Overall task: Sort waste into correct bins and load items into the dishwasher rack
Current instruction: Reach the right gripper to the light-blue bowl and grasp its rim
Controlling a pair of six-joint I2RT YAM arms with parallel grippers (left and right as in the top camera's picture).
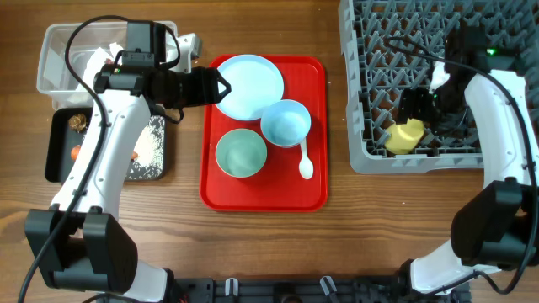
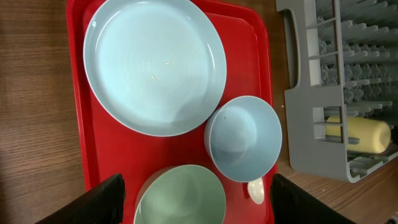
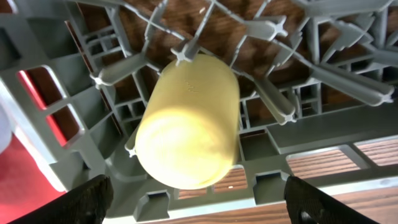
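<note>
left pincer (image 2: pixel 199 186): jaws spread and empty, hovering over the tray (image 2: pixel 249 56). the green bowl (image 2: pixel 180 202) sits further down the tray. the plate's rim lies at the tips, and the blue bowl (image 2: pixel 244 137) lies ahead and to one side. the spoon (image 1: pixel 305 162) rests beyond the blue bowl, its long axis across the pincer's reach. right pincer (image 3: pixel 199 199): jaws likewise spread, holding nothing. the cup (image 3: pixel 189 118) lies on its side among the pegs of the rack (image 3: pixel 50 93) just ahead, long axis pointing back toward the pincer. for the tray's dishes the left arm is plainly nearer; the green bowl looks its likeliest pick.
</note>
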